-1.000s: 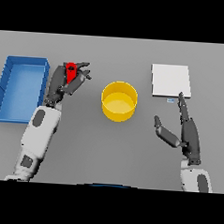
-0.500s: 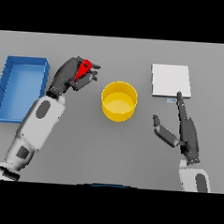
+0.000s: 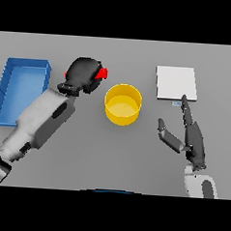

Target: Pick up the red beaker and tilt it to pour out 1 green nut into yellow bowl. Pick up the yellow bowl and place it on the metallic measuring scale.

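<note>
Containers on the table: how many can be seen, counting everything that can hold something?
3: the blue tray at the far left, the yellow bowl in the middle, and the red beaker, mostly hidden in the left robot hand.

A red beaker (image 3: pixel 103 73) is seen in the dark left hand (image 3: pixel 83 75). A yellow bowl (image 3: pixel 123 104), a pale grey scale (image 3: pixel 175 83) and a blue tray (image 3: pixel 21 90) are set on the grey desk (image 3: pixel 120 156).

One head view – looking steeply down, seemingly from close above, at the grey table (image 3: pixel 86 154).
</note>
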Motion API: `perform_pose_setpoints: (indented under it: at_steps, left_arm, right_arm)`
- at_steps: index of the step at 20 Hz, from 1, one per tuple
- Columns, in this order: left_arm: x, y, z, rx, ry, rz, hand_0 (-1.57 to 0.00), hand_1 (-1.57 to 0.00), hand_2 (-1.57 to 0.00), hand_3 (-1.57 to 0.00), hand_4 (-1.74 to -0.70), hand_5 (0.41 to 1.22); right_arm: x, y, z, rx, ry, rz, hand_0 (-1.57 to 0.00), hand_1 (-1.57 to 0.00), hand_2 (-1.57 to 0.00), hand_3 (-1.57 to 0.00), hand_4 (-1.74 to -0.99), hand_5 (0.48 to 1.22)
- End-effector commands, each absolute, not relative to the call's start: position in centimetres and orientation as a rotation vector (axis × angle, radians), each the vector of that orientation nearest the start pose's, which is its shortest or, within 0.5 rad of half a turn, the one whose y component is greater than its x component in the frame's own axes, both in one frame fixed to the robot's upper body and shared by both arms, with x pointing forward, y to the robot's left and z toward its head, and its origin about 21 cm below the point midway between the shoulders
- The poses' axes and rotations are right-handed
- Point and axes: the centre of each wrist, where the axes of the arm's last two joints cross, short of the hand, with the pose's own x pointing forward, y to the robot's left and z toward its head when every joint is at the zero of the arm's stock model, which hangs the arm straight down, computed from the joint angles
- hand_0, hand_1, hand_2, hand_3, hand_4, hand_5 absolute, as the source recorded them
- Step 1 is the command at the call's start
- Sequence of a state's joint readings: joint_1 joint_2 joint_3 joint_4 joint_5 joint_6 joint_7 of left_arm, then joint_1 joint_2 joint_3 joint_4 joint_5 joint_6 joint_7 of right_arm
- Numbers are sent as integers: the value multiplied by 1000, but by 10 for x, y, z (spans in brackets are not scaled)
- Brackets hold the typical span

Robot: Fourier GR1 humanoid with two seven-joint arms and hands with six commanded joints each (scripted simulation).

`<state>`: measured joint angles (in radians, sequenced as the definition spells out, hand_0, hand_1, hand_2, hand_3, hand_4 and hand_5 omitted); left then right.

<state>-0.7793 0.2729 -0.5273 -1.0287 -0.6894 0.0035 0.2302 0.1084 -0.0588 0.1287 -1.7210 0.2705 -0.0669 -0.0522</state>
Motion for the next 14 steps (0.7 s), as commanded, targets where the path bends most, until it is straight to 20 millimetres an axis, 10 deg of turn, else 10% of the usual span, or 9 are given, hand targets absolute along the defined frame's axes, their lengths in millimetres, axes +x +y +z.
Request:
perform_pose_setpoints:
  at_steps: [1, 9, 14]
  left_arm:
    - [387, 125, 80, 810, -1458, -1383, -1570, -1570, -1570, -1570, -1740, 1182]
    - [397, 97, 103, 990, -1324, -1853, -1571, -1571, -1571, -1277, -1701, 1215]
    - [401, 79, 108, 1057, -1241, -2148, -1571, -1571, -1571, -1475, -1726, 1219]
  right_arm:
    - [221, -217, 12, -221, -1672, 269, 1, 1, 1, 1, -1274, 702]
    - [220, -217, 6, -197, -1682, 215, 1, 1, 1, 1, -1292, 678]
    - [220, -215, 6, -173, -1692, 180, 1, 1, 1, 1, -1291, 648]
